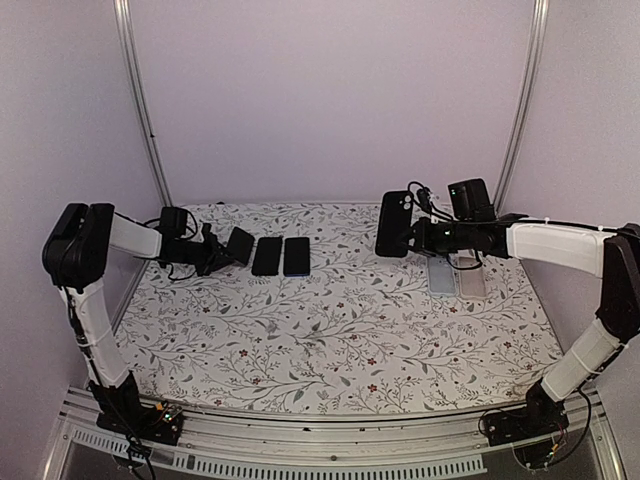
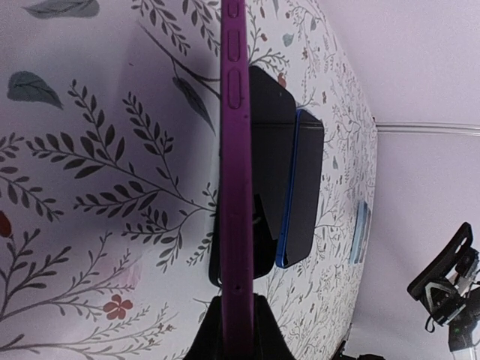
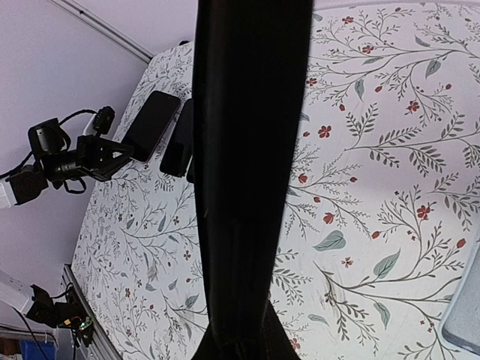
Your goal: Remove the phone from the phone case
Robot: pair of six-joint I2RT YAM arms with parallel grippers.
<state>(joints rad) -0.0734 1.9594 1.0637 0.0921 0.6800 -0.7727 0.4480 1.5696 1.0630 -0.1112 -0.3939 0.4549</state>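
My left gripper (image 1: 224, 250) (image 2: 234, 311) is shut on the bottom end of a purple-edged phone (image 2: 234, 150) (image 1: 241, 244), held on edge just above the tablecloth at the far left. At the far right, my right gripper (image 1: 414, 238) (image 3: 241, 334) is shut on a black phone case (image 1: 393, 223) (image 3: 251, 135), which stands upright in the air with its camera cutout at the top. The two arms are far apart. The case fills the middle of the right wrist view and hides the fingertips there.
Two dark phones lie side by side on the flowered cloth near my left gripper: a black one (image 1: 267, 256) (image 2: 266, 150) and a blue-edged one (image 1: 296, 256) (image 2: 304, 195). Two pale cases (image 1: 441, 277) (image 1: 470, 277) lie under the right arm.
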